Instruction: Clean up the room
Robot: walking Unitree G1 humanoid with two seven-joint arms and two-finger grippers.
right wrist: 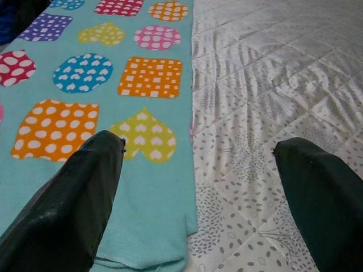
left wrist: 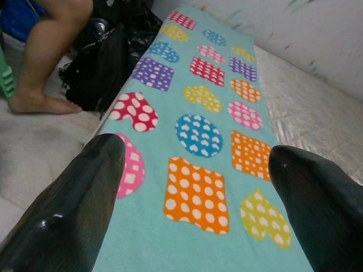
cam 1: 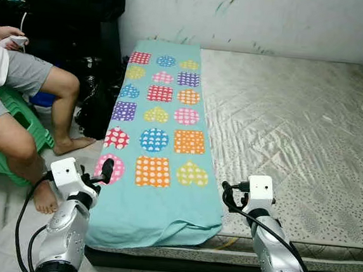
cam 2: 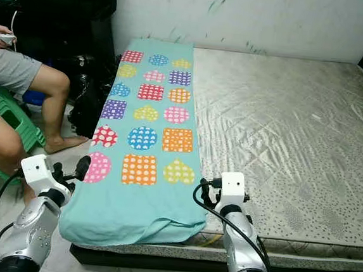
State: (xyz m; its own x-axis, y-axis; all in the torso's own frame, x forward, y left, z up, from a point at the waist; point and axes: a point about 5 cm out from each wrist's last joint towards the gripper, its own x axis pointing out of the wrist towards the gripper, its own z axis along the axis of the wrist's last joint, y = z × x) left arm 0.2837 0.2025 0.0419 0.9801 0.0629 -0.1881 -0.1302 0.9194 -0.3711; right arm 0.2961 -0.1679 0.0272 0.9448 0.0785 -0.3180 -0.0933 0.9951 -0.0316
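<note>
Two pincers hover at the foot of the bed, both with fingers spread apart, gripping nothing. Left pincer over the near end of the turquoise blanket — folded lengthwise along the mattress's left edge. Right pincer straddles the blanket's right border. Left wrist view adds a black bag on the floor beside a seated person's foot.

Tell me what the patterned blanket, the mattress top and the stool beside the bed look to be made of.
Blanket: soft fleece or terry-like cloth, matte teal with printed dotted shapes; its nap looks fuzzy and its edge is rumpled. Mattress: quilted fabric with a slight silvery sheen, stitched in diamonds, wrinkled. Stool: probably moulded plastic, smooth glossy green, partly hidden by the seated person.
</note>
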